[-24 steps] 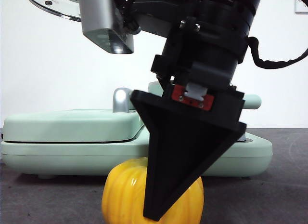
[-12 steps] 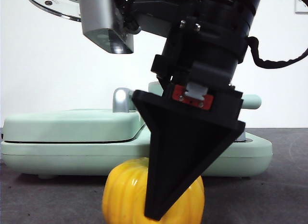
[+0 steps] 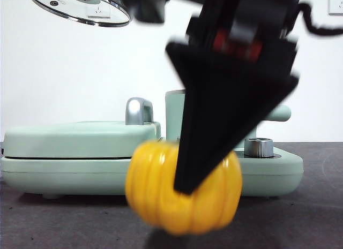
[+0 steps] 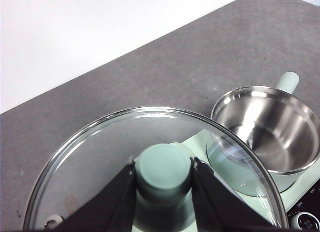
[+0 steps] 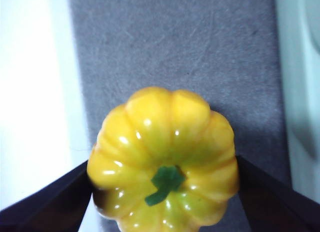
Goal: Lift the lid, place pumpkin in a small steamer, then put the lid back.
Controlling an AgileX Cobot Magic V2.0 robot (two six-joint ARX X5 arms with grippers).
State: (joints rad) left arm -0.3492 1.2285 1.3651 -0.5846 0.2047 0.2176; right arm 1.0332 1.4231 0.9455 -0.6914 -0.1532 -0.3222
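Dark grey, finely textured tabletop (image 3: 311, 217) before a plain white wall. Right gripper (image 3: 185, 190): two black wedge-shaped jaws closed on the pumpkin (image 3: 182, 187), one jaw against each flank in the right wrist view, the short green stem (image 5: 164, 184) facing the camera. In the front view the pumpkin hangs clear of the table, in front of the mint-green appliance base (image 3: 64, 171), its outline slightly blurred. Pumpkin: glossy, yellow-orange, ribbed, roughly spherical. Left gripper (image 4: 164, 174): jaws clamped on either side of the round mint-green knob (image 4: 164, 172) of the lid (image 4: 100, 157), a clear glass disc with a chrome rim; it appears in the front view high at the upper left, seen from below. Small steamer (image 4: 260, 132): uncovered, cylindrical, mint-green outside with a chrome rim and a polished metal interior, a stubby mint-green handle (image 4: 286, 82) at its side; it stands on the base, beside and below the raised lid. On the base, a flat mint-green cover (image 3: 80, 139) with a chrome handle (image 3: 138, 111), and a metal dial (image 3: 259, 147).
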